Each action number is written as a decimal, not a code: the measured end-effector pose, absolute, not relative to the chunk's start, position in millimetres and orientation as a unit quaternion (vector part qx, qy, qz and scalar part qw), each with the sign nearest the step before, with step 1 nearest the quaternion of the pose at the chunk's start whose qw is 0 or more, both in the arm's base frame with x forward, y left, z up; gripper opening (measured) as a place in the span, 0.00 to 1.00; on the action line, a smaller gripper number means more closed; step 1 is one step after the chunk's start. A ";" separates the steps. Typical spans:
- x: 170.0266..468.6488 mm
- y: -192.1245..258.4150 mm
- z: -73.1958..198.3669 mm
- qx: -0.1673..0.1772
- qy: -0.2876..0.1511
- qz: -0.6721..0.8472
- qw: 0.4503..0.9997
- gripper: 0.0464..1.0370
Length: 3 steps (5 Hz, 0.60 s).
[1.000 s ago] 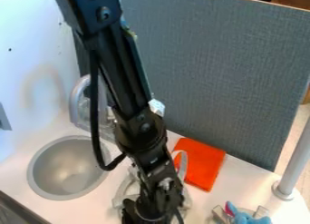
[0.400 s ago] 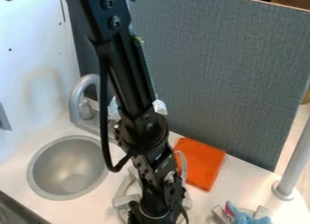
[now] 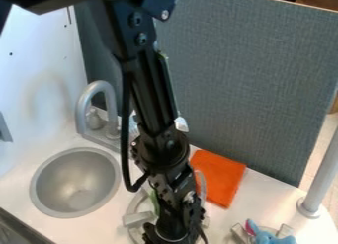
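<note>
- Arm (image 3: 150, 95): has swung rightward in view, farther from the faucet (image 3: 84, 105).
- Burner (image 3: 136, 219): partly beneath it, farther from the bench's (image 3: 223, 219) back edge than the orange cloth (image 3: 220, 176).
- Gripper (image 3: 173, 235): low by the burner; opening and hold, cannot tell.
- Green thing (image 3: 155, 203): newly uncovered beside the arm, over the burner.

black arm (image 3: 170, 148): spans eleven to six o'clock in view, crossing a grey ring-shaped fixture (image 3: 137, 219). round sink (image 3: 72, 181): eight o'clock. curved faucet (image 3: 82, 112): nine. orange cloth (image 3: 221, 178): five, on white desk (image 3: 264, 198). blue toy (image 3: 271, 237): five, nearer the edge. upright post (image 3: 322, 174): four.
</note>
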<state>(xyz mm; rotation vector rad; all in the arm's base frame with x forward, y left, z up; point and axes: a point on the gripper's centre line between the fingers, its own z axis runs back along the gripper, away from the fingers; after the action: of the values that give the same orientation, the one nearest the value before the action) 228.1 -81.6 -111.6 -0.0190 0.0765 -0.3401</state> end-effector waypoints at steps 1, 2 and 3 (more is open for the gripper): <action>230.1 -82.8 -112.6 -0.011 0.037 -0.172 0.984 0.47; 218.8 -79.4 -113.1 -0.025 0.045 -0.168 0.985 0.40; 215.0 -74.4 -86.3 -0.049 0.007 -0.151 0.987 0.40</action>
<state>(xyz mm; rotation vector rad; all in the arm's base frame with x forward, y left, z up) 215.0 -74.4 -86.3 -0.0990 0.0149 -0.3025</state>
